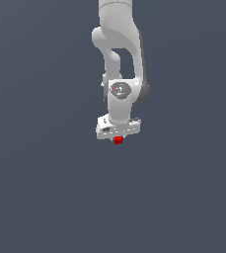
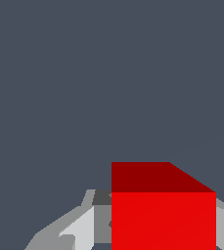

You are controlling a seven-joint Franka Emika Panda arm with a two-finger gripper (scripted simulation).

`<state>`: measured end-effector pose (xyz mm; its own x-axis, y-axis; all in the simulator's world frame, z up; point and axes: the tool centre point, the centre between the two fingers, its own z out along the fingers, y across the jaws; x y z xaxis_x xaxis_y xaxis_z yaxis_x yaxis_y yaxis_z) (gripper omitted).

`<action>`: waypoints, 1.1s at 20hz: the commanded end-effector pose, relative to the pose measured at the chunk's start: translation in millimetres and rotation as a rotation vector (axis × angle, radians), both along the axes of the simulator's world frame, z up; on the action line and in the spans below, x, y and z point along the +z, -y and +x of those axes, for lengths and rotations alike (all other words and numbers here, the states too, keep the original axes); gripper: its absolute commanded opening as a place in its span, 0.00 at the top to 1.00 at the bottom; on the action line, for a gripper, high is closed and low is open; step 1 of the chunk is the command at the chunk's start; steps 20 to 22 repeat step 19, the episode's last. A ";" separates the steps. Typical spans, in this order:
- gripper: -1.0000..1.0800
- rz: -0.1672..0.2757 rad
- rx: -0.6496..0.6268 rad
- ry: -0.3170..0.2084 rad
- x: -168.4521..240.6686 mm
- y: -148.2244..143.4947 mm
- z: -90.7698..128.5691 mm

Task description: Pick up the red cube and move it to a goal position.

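A tiny bright red cube (image 1: 118, 140) sits directly beneath the white tool (image 1: 117, 134) of a robot arm, touching its underside and much narrower than the tool's crossbar. In the exterior view only the cube's lower part shows below the tool, against a flat, dark blue-grey surface (image 1: 45, 197) that fills the whole picture. The exterior view does not show whether the cube rests on that surface or hangs above it.

In the wrist view the red cube (image 2: 163, 219) appears large and close, with a bright front face and a darker top face. Grey and white fingers (image 2: 79, 229) of the tool (image 2: 152, 229) stand on either side of the cube, close against its side faces, so the tool appears narrowed around the cube and gripping it.

Above the tool, the white arm (image 1: 120, 64) rises straight up from the cube, with a round wrist joint just above the tool and a curved link beyond it, reaching to the picture's upper edge.
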<state>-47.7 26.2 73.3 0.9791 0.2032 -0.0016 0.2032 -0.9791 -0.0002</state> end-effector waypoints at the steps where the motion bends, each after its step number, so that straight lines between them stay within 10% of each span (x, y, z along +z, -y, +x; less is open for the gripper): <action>1: 1.00 0.000 -0.001 0.002 20.5 14.4 -1.3; 22: 1.00 0.001 0.000 0.002 94.1 66.1 -3.4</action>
